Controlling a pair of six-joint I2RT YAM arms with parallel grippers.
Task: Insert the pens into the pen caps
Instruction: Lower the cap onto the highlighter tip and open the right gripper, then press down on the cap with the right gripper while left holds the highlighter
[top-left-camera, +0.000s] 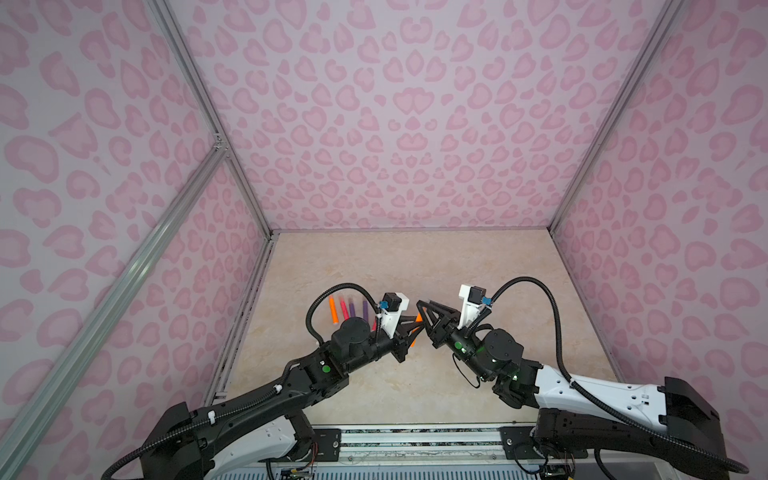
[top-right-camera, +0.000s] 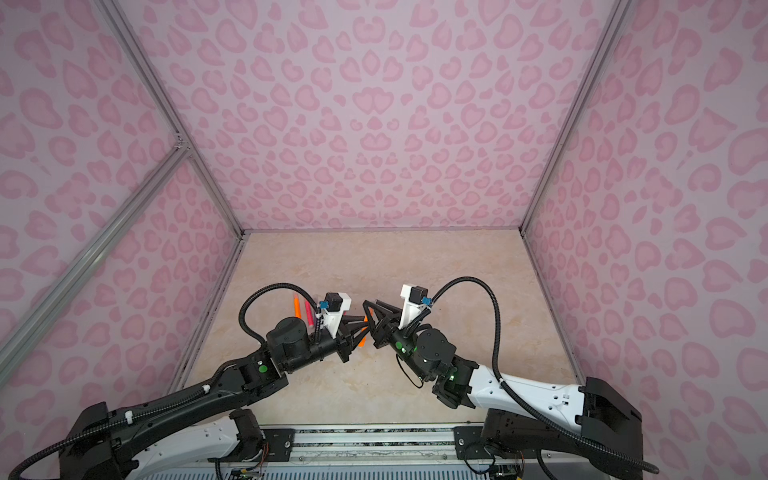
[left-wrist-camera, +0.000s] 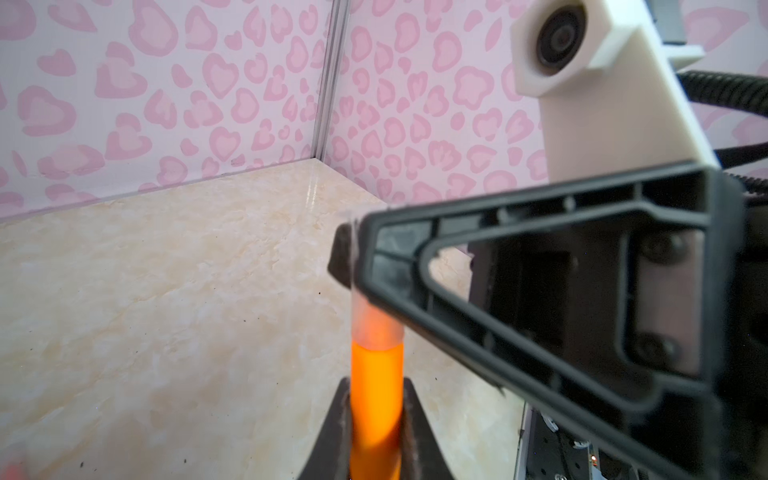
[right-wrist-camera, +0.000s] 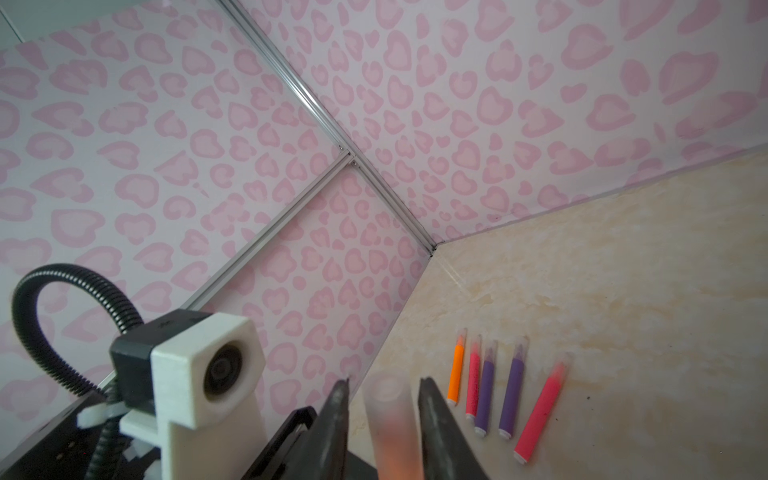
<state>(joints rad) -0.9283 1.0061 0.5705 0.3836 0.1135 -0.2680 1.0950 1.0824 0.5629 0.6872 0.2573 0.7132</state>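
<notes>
My left gripper (left-wrist-camera: 376, 415) is shut on an orange pen (left-wrist-camera: 376, 390) held off the table. A translucent pen cap (left-wrist-camera: 376, 324) sits over the pen's tip. In the right wrist view that cap (right-wrist-camera: 390, 415) stands between the fingers of my right gripper (right-wrist-camera: 384, 382), which is open with a gap on each side. In both top views the two grippers meet tip to tip above the middle of the table, left gripper (top-left-camera: 415, 330) against right gripper (top-left-camera: 424, 315). Only bits of the orange pen (top-right-camera: 362, 341) show there.
Several capped pens lie in a row on the beige table (top-left-camera: 478, 270) behind the left arm: an orange one (right-wrist-camera: 456, 372), a pink one (right-wrist-camera: 473, 384), two purple ones (right-wrist-camera: 487, 388) and another pink one (right-wrist-camera: 542, 409). Pink patterned walls close in three sides.
</notes>
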